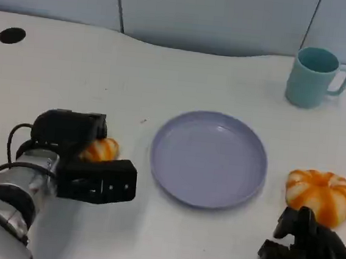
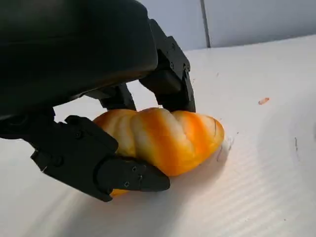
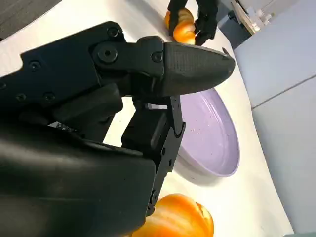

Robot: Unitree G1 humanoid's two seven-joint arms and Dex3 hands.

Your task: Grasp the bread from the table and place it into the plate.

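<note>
Btwn left hand [image 2: 94, 123] fingers [image 2: 128, 175]: bread [image 2: 168, 138]

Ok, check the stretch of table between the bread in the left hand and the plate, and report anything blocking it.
Nothing visible blocks it. The left hand grips the bread, and bare table lies between it and the plate. The mug stands far off, beyond the plate.

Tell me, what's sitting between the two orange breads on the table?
The purple plate sits between the twisted bread and the round bread, shown in the head view. The plate is empty.
</note>
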